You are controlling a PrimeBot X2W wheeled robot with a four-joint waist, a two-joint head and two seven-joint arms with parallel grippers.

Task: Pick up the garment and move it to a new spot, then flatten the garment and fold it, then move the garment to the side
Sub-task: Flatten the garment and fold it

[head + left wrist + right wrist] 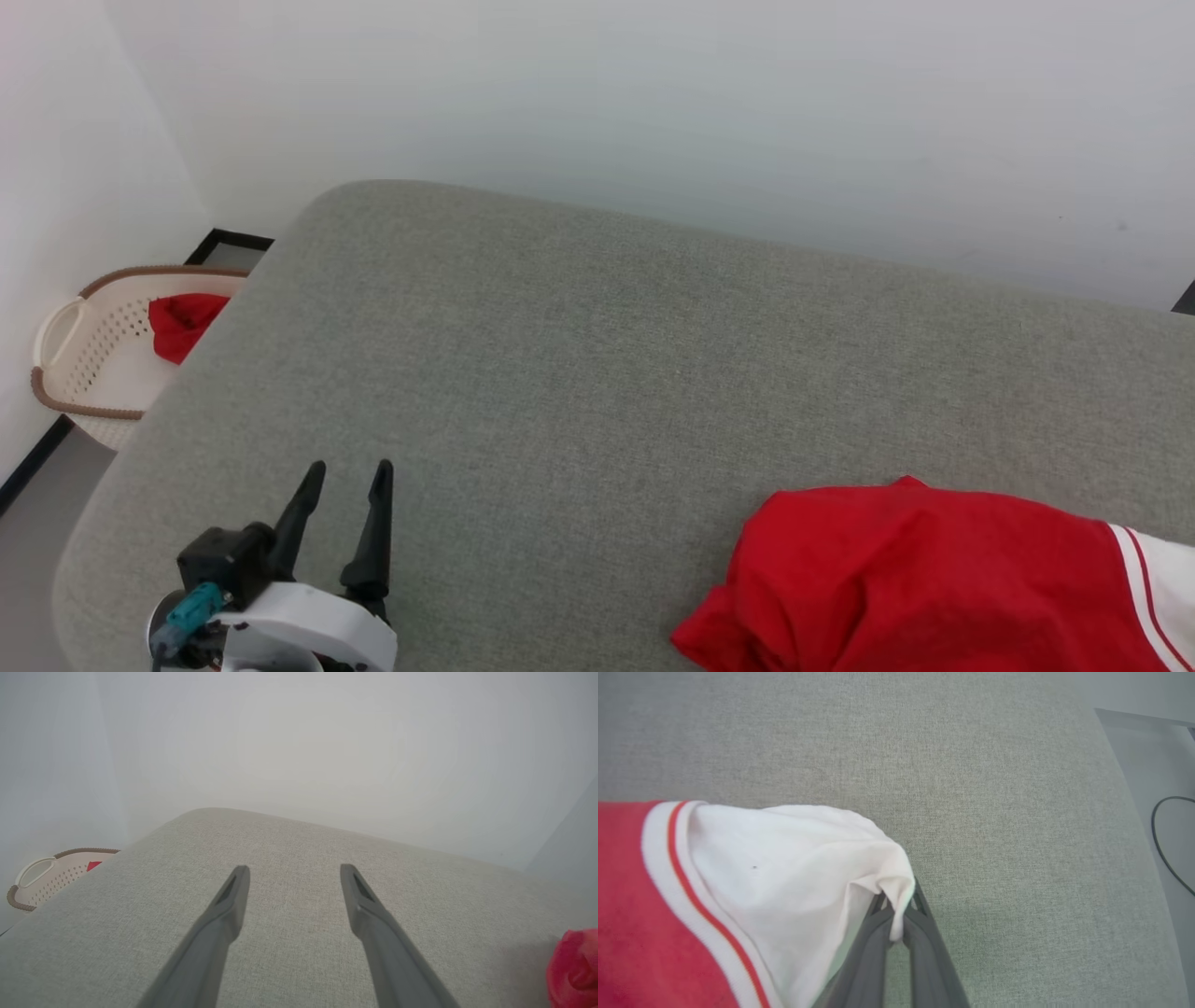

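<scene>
The garment (924, 579) is bright red with a white end panel and a thin red-and-white stripe band. It lies bunched at the lower right of the grey cushioned surface (597, 373). In the right wrist view my right gripper (896, 910) is shut on the white end panel of the garment (784, 868), pinching a fold of it between the fingertips. My left gripper (347, 481) stands open over bare cushion at the lower left, well apart from the garment. In the left wrist view its two dark fingers (224, 914) are spread wide, and a red edge of the garment (574, 966) shows at far right.
A cream perforated laundry basket (84, 355) with a brown rim stands on the floor beyond the cushion's left edge, with a smaller plain red cloth (182, 322) in it. White walls close the back. A black cable (1169, 844) lies on the floor past the cushion's right edge.
</scene>
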